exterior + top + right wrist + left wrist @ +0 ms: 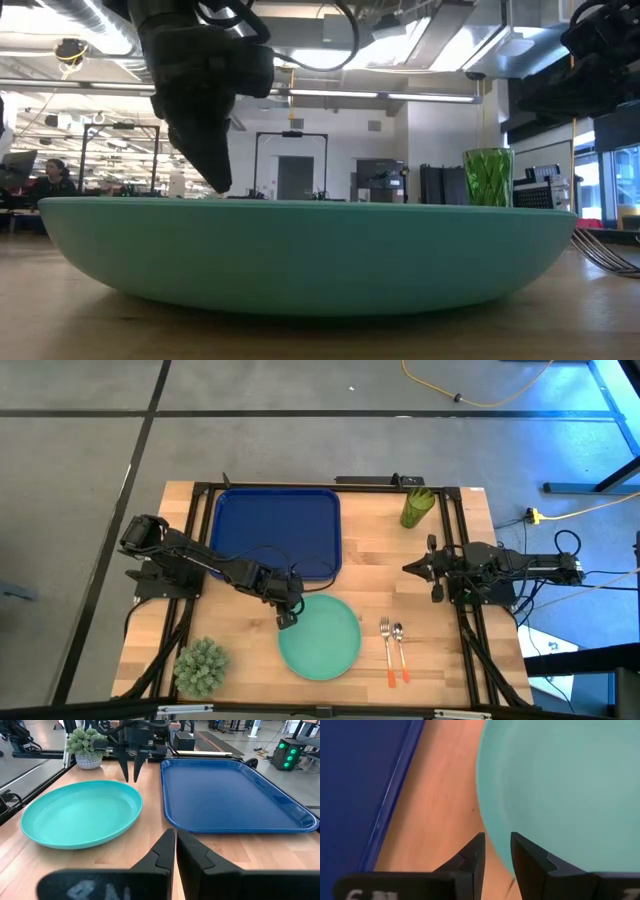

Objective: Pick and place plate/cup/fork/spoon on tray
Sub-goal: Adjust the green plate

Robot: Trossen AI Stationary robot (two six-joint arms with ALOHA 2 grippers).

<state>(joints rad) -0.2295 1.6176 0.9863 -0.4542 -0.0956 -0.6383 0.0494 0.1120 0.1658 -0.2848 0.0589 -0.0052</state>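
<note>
Step in hand — plate (320,638) pickup. My left jaws (287,617) spread, poised at its far-left rim. Plate rests on surface, near the tray (277,532). Next, I judge: straddle rim, pinch.

The large dark blue rectangular plastic tray (277,532) lies at the table's rear left. The round mint-green plate (320,637) sits just before it. The orange-handled fork (386,650) and orange-handled spoon (400,651) lie side by side right of the plate.
</note>
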